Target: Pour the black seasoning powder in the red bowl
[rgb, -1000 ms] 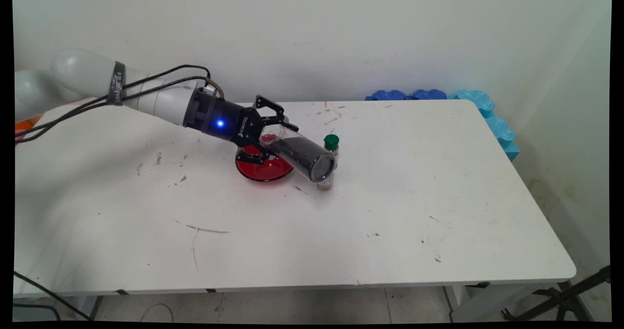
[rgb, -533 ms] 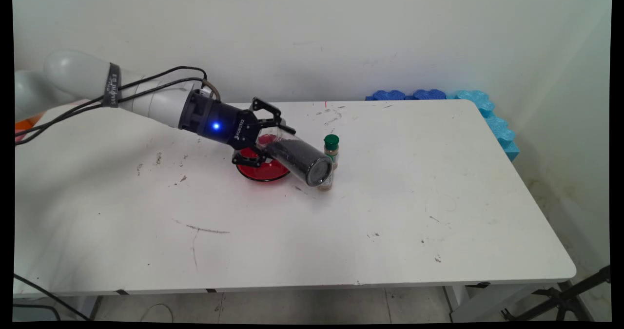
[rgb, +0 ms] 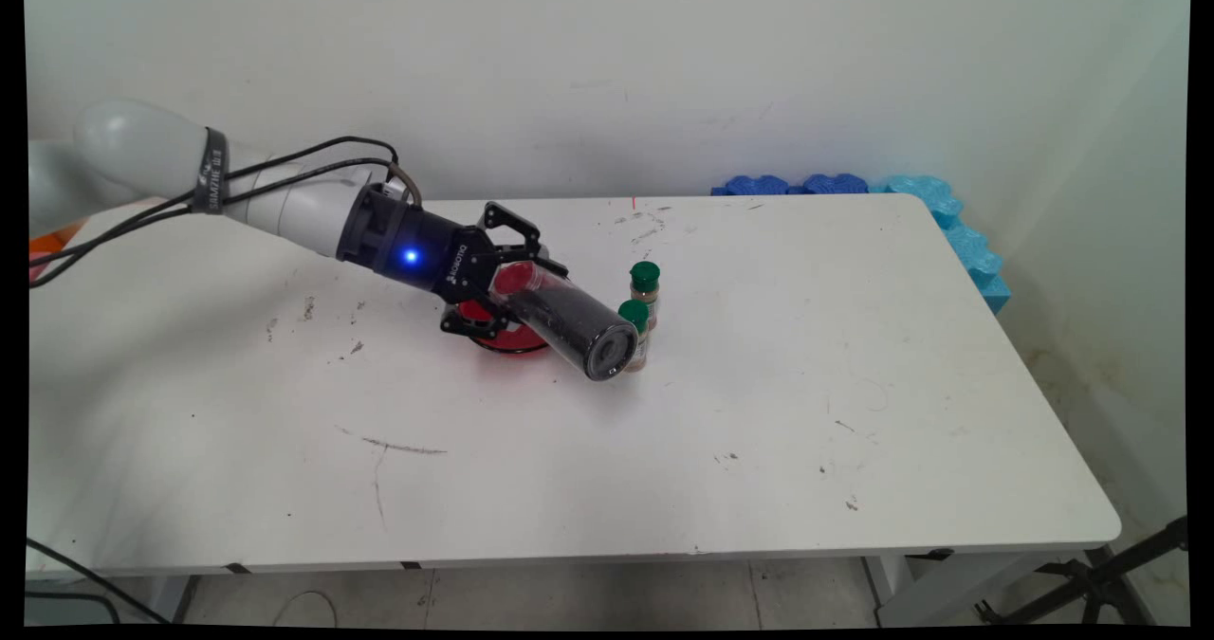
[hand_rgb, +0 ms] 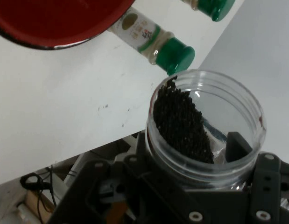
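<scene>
My gripper (rgb: 515,285) is shut on a clear round jar (rgb: 572,325) partly filled with black grains, held tilted with its far end pointing down to the right, well above the table. In the hand view the jar (hand_rgb: 206,122) fills the space between my gripper (hand_rgb: 205,161) fingers, and the grains (hand_rgb: 181,125) lie along one side. A red bowl (rgb: 513,340) sits on the table under the hand and is partly hidden by it. Two green-capped spice bottles stand right beside the jar's far end: the nearer one (rgb: 634,333) and the farther one (rgb: 645,285).
The white table (rgb: 664,450) bears scuff marks. Blue foam pieces (rgb: 948,218) lie along its back right corner against the wall. In the hand view the red bowl (hand_rgb: 55,23) and the nearer spice bottle (hand_rgb: 151,41) lie beyond the jar.
The arm has drawn left and slightly toward the table's near side, carrying the jar with it. The nearer spice bottle's green cap, hidden by the jar before, now shows.
</scene>
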You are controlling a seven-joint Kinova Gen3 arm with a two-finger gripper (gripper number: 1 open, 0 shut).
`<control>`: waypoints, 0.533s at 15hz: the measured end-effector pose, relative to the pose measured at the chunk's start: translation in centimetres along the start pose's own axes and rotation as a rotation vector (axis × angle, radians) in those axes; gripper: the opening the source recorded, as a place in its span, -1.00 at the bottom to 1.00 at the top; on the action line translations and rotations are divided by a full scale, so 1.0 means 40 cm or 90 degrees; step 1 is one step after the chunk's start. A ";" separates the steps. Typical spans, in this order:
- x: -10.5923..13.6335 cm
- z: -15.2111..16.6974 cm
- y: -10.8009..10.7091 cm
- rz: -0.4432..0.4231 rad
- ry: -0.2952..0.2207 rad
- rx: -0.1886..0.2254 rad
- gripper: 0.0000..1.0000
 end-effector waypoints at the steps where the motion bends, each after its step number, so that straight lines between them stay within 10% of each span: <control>1: -0.001 -0.001 -0.002 -0.007 0.000 0.001 -1.00; 8: 0.003 -0.001 -0.005 -0.069 0.007 -0.004 -1.00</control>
